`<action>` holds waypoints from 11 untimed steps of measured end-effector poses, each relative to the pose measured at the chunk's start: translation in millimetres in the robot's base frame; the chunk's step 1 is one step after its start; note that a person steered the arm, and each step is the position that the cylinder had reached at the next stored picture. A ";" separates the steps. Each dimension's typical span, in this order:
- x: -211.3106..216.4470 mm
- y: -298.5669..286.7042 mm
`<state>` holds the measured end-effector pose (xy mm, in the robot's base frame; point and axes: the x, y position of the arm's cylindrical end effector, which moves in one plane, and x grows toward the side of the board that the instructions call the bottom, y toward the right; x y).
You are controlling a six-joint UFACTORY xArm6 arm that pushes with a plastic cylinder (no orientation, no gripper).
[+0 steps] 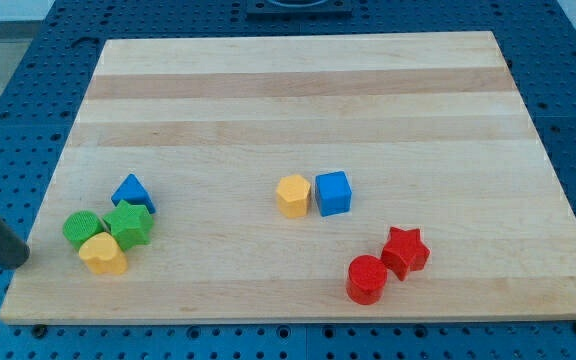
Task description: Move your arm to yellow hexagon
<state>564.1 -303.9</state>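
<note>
The yellow hexagon (293,195) lies near the middle of the wooden board (298,90), touching a blue cube (333,193) on its right. My rod enters from the view's left edge, and my tip (16,260) sits at the board's lower left corner, just off the wood. The tip is far to the left of the yellow hexagon, with the cluster of blocks at the lower left between them.
At the lower left a blue triangular block (132,192), a green star (129,223), a green cylinder (83,228) and a yellow heart-like block (103,253) huddle together. A red star (405,250) and a red cylinder (367,279) sit at the lower right.
</note>
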 end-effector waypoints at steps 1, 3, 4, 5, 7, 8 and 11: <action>46.2 2.6; 53.2 71.3; 53.4 103.6; 53.4 120.0; 24.7 192.1; 10.3 241.0; -33.8 310.0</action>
